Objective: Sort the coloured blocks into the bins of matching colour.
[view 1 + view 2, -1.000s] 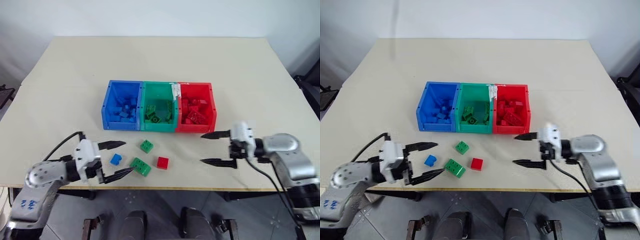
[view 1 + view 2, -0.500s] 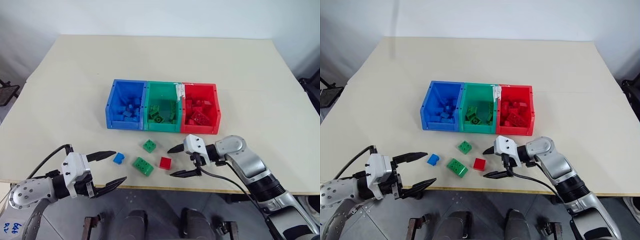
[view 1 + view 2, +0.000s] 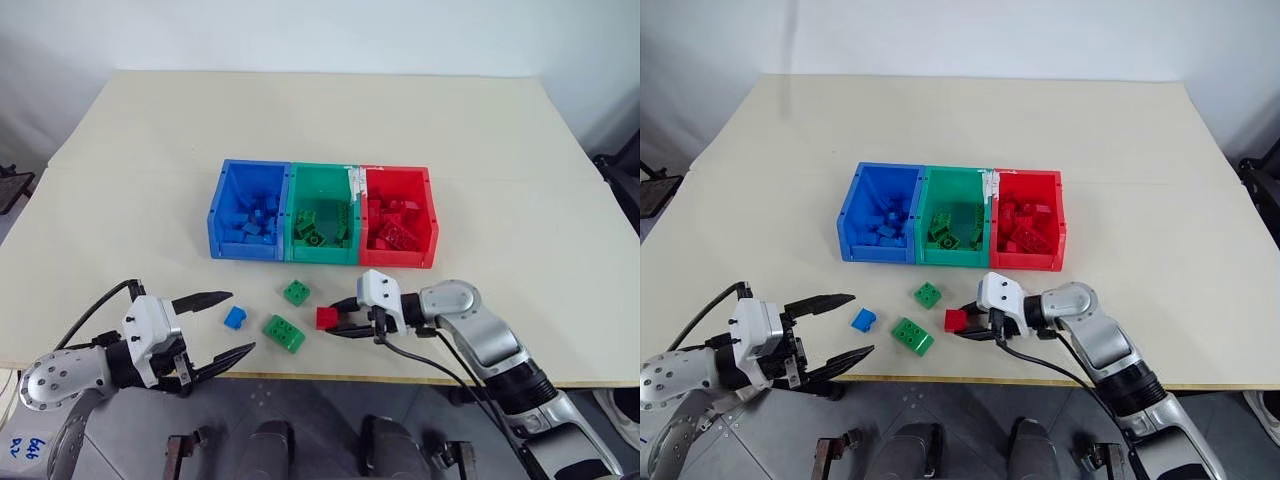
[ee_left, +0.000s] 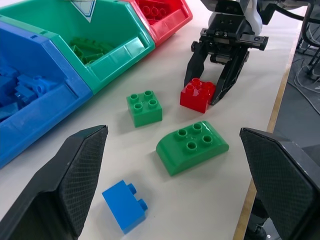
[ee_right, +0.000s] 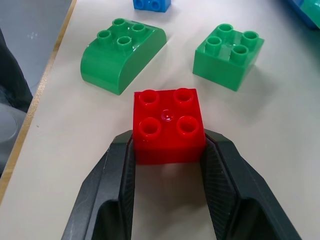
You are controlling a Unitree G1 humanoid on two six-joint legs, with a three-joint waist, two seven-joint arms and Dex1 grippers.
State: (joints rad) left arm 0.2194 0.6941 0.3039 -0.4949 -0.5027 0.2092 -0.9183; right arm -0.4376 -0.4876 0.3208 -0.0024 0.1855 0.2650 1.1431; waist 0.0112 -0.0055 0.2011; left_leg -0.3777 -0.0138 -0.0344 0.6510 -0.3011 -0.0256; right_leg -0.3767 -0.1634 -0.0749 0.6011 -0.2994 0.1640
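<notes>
Right gripper (image 5: 167, 145) closed on the red block (image 5: 168, 125), one finger against each side face, studs up. Block is held just off the table (image 3: 500, 150), near the front edge, just near of the red bin (image 3: 431, 215). Side grip leaves the studs free and keeps the block level, probably for a clean drop into the bin. Approach from the right, low and nearly level with the table, fits a block this short.

Left gripper (image 3: 212, 325) spread wide, holding nothing, hovering at the near left edge with its fingers to either side of the blue block (image 3: 235, 318) but short of it. Likely waiting out of the way while the right arm works.

Loose on the table: blue block at left, rounded green block (image 4: 192, 146) in the middle, square green block (image 4: 144, 107) just far of it. All apart from each other, none touching.

Bins joined in a row, blue bin (image 3: 219, 210) left, green bin (image 3: 297, 218) centre, red right, each already holding blocks of its own colour. Row sits just far of the loose blocks, so short carries.

Judged step: lift red block, carry far and slightly right, release over red bin. Risk: block slipping if the grip is low on its sides.
</notes>
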